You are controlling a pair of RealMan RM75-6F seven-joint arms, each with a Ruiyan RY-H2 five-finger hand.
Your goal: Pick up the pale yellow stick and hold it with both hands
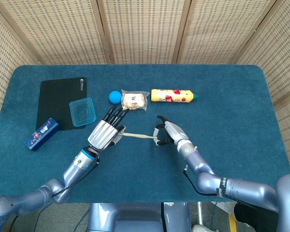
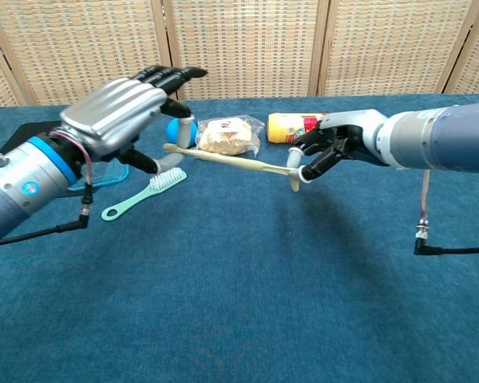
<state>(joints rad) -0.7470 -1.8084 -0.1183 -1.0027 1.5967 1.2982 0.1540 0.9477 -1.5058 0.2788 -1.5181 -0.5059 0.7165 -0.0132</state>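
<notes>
Pale yellow stick (image 2: 233,162), thin and nearly straight, is hanging above the counter (image 2: 247,271), with left hand (image 2: 120,116) pinching one end and right hand (image 2: 326,152) pinching the other, remaining fingers spread.

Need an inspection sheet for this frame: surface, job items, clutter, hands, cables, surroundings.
Surface: blue table, cloth-like top.
Job's things: pale yellow stick held off the table, spanning between both hands.
Clutter: black mat, clear blue box, dark blue box, blue ball, snack bag, yellow bottle, mint toothbrush.
Hands: left hand holds one stick end, fingers extended; right hand pinches the other end.
Cables: black cable hanging from the right forearm; thin cable under the left wrist.
Surroundings: woven screen panels behind and at both sides.
</notes>
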